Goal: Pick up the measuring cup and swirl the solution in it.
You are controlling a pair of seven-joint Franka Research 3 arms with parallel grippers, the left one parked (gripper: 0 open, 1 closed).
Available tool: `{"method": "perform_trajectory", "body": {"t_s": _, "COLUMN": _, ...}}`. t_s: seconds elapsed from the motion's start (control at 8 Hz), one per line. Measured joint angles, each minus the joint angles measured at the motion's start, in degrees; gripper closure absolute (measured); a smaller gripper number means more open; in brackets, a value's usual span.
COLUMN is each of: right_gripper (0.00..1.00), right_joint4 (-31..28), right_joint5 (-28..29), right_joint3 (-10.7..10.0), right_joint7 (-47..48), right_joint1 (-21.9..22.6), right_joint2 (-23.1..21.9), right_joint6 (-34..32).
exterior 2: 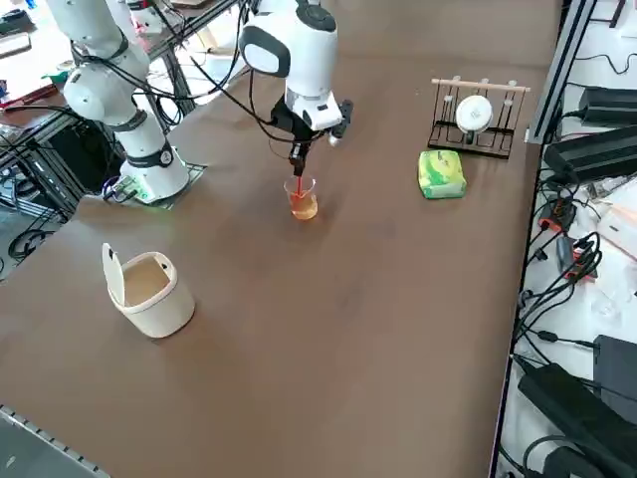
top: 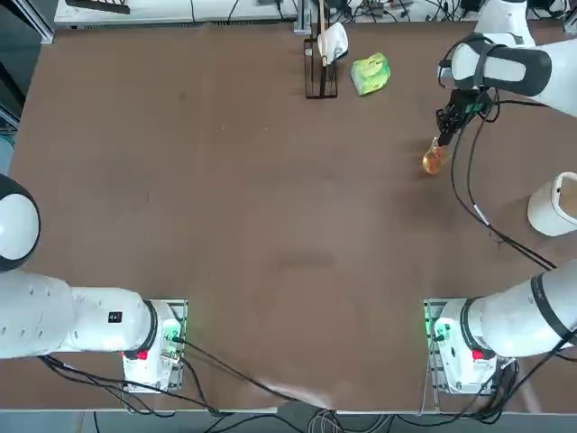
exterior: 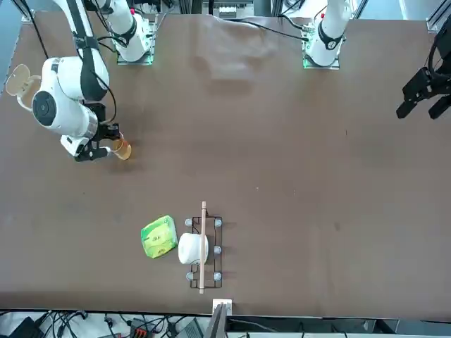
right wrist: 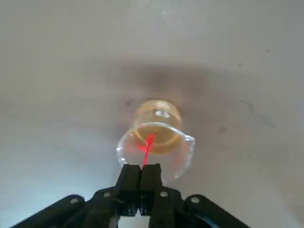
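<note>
jaws: my right gripper (right wrist: 141, 172) pinches the red stir stick, pressed tight
cup: standing on the bench (exterior 2: 398, 299), I'd say, so the solution (right wrist: 155, 134) can swirl

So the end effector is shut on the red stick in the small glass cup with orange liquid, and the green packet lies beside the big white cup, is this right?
Not quite. The end effector is shut on the red stick in the small glass cup with its orange liquid, but the green packet lies beside the wire rack, far from the big white cup. The top view shows it.
</note>
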Motion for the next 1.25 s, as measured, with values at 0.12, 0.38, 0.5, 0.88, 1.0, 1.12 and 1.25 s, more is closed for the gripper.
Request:
{"method": "perform_trajectory", "body": {"t_s": 0.12, "right_gripper": 0.98, "right_joint4": 0.00, "right_joint5": -0.20, "right_joint3": -0.03, "right_joint7": -0.74, "right_joint1": -0.79, "right_joint2": 0.00, "right_joint6": 0.10}}
{"method": "perform_trajectory", "body": {"t_s": 0.38, "right_gripper": 0.98, "right_joint4": 0.14, "right_joint5": -0.27, "right_joint3": 0.00, "right_joint7": -0.84, "right_joint1": -1.00, "right_joint2": 0.00, "right_joint6": 1.12}}
{"method": "perform_trajectory", "body": {"t_s": 0.5, "right_gripper": 0.98, "right_joint4": 0.20, "right_joint5": -0.27, "right_joint3": 0.07, "right_joint7": -0.46, "right_joint1": -0.93, "right_joint2": 0.04, "right_joint6": 1.76}}
{"method": "perform_trajectory", "body": {"t_s": 0.88, "right_gripper": 0.98, "right_joint4": 0.55, "right_joint5": -0.27, "right_joint3": 0.18, "right_joint7": 0.87, "right_joint1": -0.73, "right_joint2": 0.58, "right_joint6": 2.92}}
{"method": "perform_trajectory", "body": {"t_s": 1.0, "right_gripper": 0.98, "right_joint4": 1.02, "right_joint5": -0.27, "right_joint3": 0.29, "right_joint7": 1.15, "right_joint1": -0.70, "right_joint2": 0.61, "right_joint6": 2.94}}
{"method": "perform_trajectory", "body": {"t_s": 1.12, "right_gripper": 0.98, "right_joint4": 1.48, "right_joint5": -0.34, "right_joint3": 0.47, "right_joint7": 1.99, "right_joint1": -0.37, "right_joint2": 0.61, "right_joint6": 2.94}}
{"method": "perform_trajectory", "body": {"t_s": 1.25, "right_gripper": 0.98, "right_joint4": 1.76, "right_joint5": -1.16, "right_joint3": 0.67, "right_joint7": 3.74, "right_joint1": 0.47, "right_joint2": 0.61, "right_joint6": 2.93}}
